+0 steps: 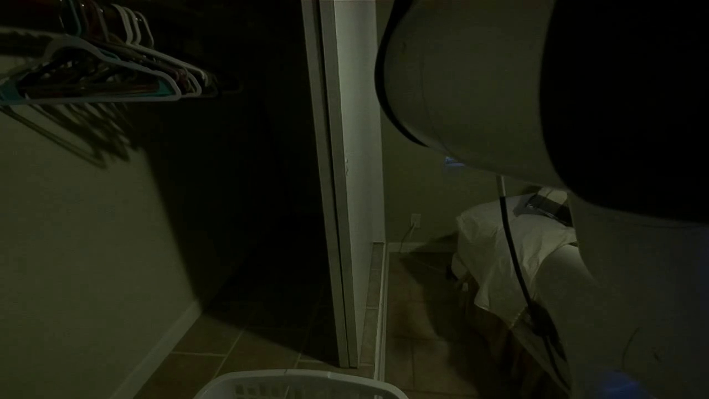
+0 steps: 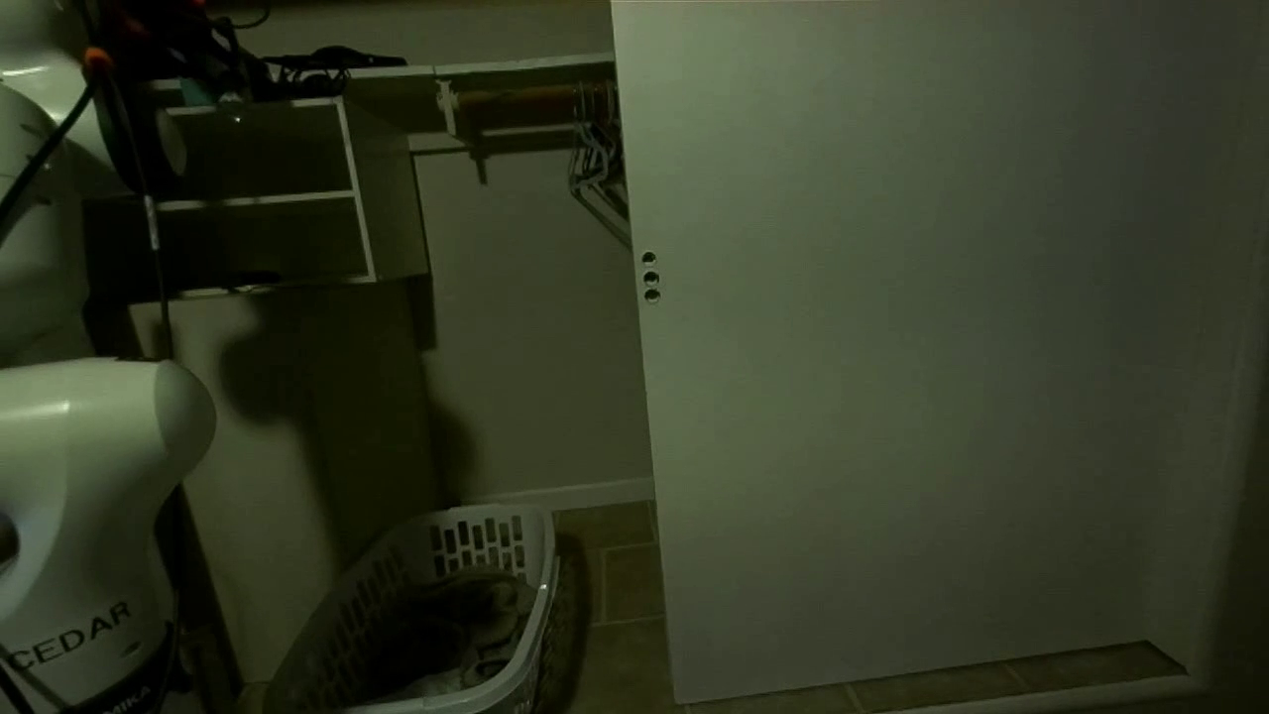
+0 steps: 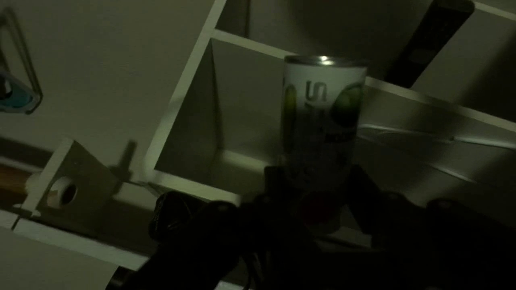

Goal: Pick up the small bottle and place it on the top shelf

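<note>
The small bottle shows as a white can (image 3: 322, 121) with a metal end, dark letters and green fruit pictures, in the wrist view. My gripper (image 3: 315, 177) is shut on its lower part, with a dark finger on each side. The can is held in front of the white shelf unit (image 3: 181, 186), which has open compartments. The shelf unit (image 2: 390, 193) also shows at the left in an exterior view, with an upper and a lower compartment. The arm covers part of it. The can and fingers cannot be made out clearly in either exterior view.
A long black object (image 3: 431, 44) and thin white wire-like pieces (image 3: 407, 131) lie in compartments. Dark items (image 2: 332, 69) are at the unit's top. A rod (image 2: 520, 104), hangers (image 1: 111, 61), a sliding door (image 2: 892, 347) and a laundry basket (image 2: 540, 605) are nearby.
</note>
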You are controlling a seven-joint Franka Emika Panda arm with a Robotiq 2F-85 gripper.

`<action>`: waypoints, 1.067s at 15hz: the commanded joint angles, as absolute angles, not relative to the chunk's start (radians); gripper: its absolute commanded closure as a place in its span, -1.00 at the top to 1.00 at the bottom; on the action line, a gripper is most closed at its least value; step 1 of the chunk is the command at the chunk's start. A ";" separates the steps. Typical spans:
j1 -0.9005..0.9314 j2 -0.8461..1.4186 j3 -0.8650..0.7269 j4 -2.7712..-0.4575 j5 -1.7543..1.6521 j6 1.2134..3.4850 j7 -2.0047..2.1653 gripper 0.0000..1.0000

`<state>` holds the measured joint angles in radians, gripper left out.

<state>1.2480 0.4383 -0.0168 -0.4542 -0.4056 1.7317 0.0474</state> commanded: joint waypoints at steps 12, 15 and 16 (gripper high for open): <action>1.250 0.460 -0.043 -0.456 -0.442 1.853 -0.037 -0.11; 1.270 0.453 -0.073 -0.471 -0.493 1.780 -0.042 -0.61; 1.272 0.467 -0.085 -0.454 -0.512 1.755 -0.054 -0.61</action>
<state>1.2515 0.4629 -0.0449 -0.4546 -0.4535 1.8285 -0.0357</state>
